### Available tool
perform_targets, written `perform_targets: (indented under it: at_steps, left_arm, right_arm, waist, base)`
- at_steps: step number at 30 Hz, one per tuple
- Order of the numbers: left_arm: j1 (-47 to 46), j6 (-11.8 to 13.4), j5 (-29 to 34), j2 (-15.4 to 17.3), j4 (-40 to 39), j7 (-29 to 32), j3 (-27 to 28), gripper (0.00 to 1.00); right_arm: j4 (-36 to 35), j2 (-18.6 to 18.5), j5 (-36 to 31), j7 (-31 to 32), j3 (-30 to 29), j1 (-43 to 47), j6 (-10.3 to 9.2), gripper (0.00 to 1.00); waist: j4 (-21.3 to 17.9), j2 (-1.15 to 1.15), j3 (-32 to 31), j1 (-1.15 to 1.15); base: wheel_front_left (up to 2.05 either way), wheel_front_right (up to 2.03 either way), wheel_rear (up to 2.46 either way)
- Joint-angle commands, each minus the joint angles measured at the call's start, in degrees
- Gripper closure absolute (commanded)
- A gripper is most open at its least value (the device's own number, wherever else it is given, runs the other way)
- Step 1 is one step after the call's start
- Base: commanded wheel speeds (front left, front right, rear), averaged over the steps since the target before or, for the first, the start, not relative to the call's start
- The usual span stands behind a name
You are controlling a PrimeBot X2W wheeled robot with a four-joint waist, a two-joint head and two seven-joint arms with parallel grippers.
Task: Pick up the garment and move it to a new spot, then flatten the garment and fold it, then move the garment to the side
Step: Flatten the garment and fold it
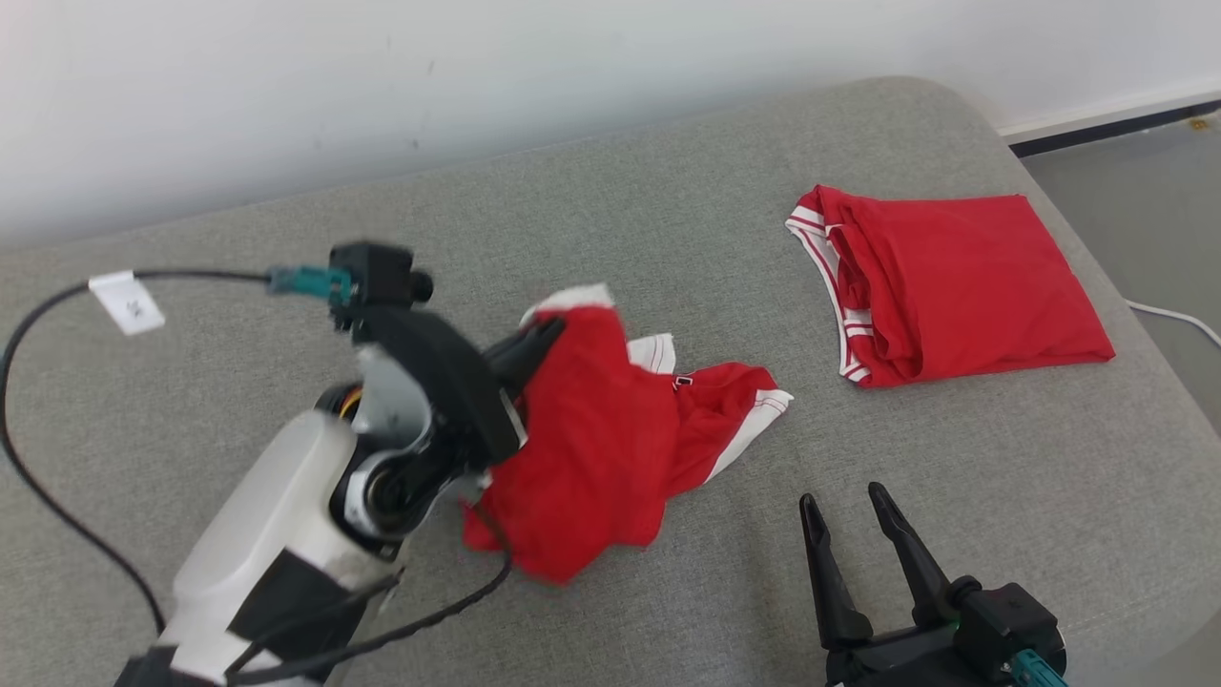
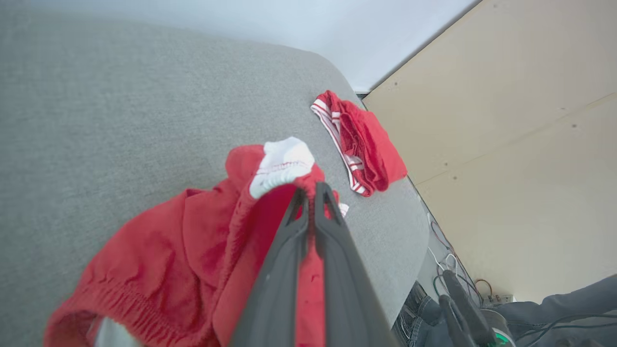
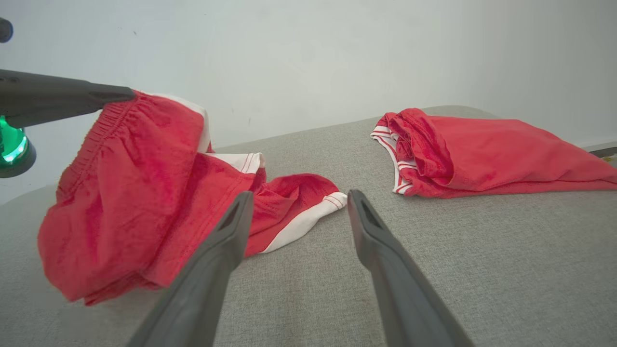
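Observation:
The garment (image 1: 591,448) is a crumpled pair of red shorts with white trim in the middle of the grey cushion. My left gripper (image 1: 544,339) is shut on its elastic waistband and holds that edge lifted, while the rest trails on the fabric surface. In the left wrist view the closed fingers pinch the garment (image 2: 202,250) at the left gripper (image 2: 311,190). The right wrist view has the garment (image 3: 135,193) hanging from the left gripper (image 3: 127,94). My right gripper (image 1: 844,501) stands open at the lower right, apart from the cloth, its fingers (image 3: 231,231) spread with nothing between them.
A second red garment (image 1: 954,286), folded, lies at the cushion's far right near the rounded edge (image 1: 1097,248). A black cable with a white tag (image 1: 129,301) loops across the left side. Floor, wires (image 2: 448,260) and a person's trouser leg (image 2: 569,303) lie beyond the right edge.

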Motion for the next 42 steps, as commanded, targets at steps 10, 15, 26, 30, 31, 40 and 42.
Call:
perform_targets:
  at_steps: [10,15,26,30,31,40,42]
  left_arm:
    - [-13.68,-2.78,2.69,-5.98,-4.83,-5.51,-1.34,1.00]
    - [-17.42,-3.13,1.08,-7.25,-12.06,-12.90,-1.41,1.00]
    - [4.74,-3.06,-0.74,6.30,-18.63,-12.66,-9.52,1.00]
    - [13.52,-2.22,-1.57,9.70,-19.82,-14.23,-9.84,1.00]
    - [15.22,-2.08,-1.58,10.30,-19.95,-14.38,-10.18,1.00]
    - [22.37,1.40,3.27,13.53,-17.16,-18.36,-11.97,1.00]
    - [21.67,2.65,6.24,14.43,-16.00,-19.42,-12.44,1.00]
  right_arm:
    - [0.53,0.20,0.71,-0.24,0.07,-0.68,-0.15,0.00]
    - [0.18,0.20,0.70,-0.24,-0.38,0.04,-0.15,0.00]
    - [-0.49,0.19,0.45,-0.15,-1.29,0.76,-0.15,0.00]
    - [-0.83,0.19,-0.10,-0.15,-1.65,0.64,-0.15,0.00]
    - [-0.83,0.19,-0.25,-0.14,-1.66,0.63,-0.15,0.00]
    - [-0.58,0.17,-0.94,0.11,-0.91,0.33,-0.15,0.00]
    - [-0.60,0.18,-1.20,0.17,-0.91,0.51,-0.15,0.00]
  waist:
    - [0.53,0.00,-0.84,0.00]
    - [1.72,0.00,-1.07,0.00]
    - [6.86,0.00,-0.24,0.00]
    - [9.06,0.00,0.16,0.00]
    - [9.48,0.00,0.25,0.00]
    - [10.97,0.00,-0.77,0.00]
    - [11.12,0.00,-1.06,0.00]
  base:
    - [0.00,0.00,0.00]
    - [0.00,0.00,0.00]
    - [0.00,0.00,0.00]
    - [0.00,0.00,0.00]
    - [0.00,0.00,0.00]
    - [0.00,0.00,0.00]
    - [0.00,0.00,0.00]
